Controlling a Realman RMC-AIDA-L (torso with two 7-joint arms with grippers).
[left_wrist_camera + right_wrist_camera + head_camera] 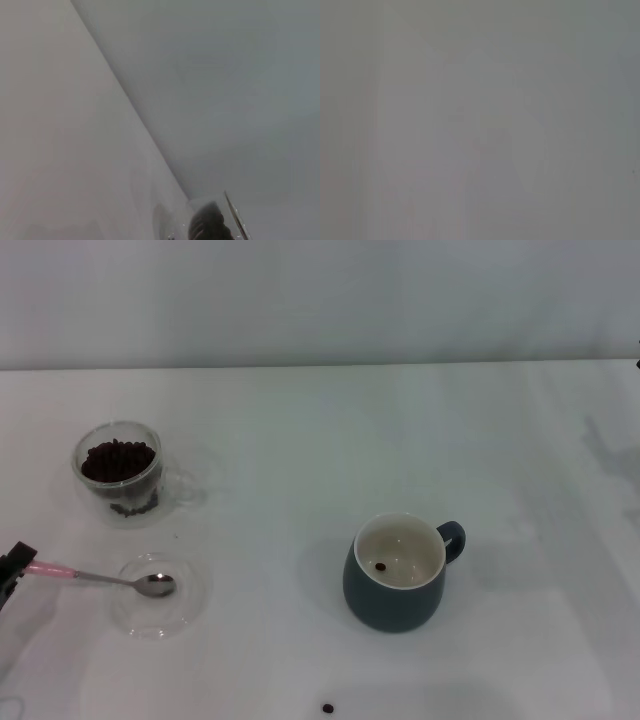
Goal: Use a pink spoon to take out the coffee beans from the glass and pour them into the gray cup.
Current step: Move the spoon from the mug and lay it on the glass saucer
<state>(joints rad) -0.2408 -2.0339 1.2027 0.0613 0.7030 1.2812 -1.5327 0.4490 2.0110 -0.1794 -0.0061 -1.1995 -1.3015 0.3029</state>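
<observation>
Spoon: the pink spoon lies near left, its silver bowl resting in a flat clear glass dish, its pink handle pointing left toward my left gripper.
Left pincer: only a dark tip shows at the left edge of the head view, at the handle end; it is nearly closed, most likely on the handle.
Right pincer: not visible in any view; its wrist view shows nothing I can make out.
Glass: the glass stands far left, beyond the dish, with the coffee beans filling a good part of it; its clear handle faces right.
Gray cup: the gray cup sits right of centre, well apart from the glass, handle to the far right; one bean lies inside.
Stray: a single loose bean lies on the white table, near edge.
Handling, spoon: my judgement is light, stiff and slim; the metal neck is likely slippery, so I would take the pink handle near its end and keep the bowl level.
Handling, beans: tiny, hard, free-rolling; likely to spill on any tilt during the long carry rightward.
Handling, glass: fragile and light; a hard dig could tip or slide it.
</observation>
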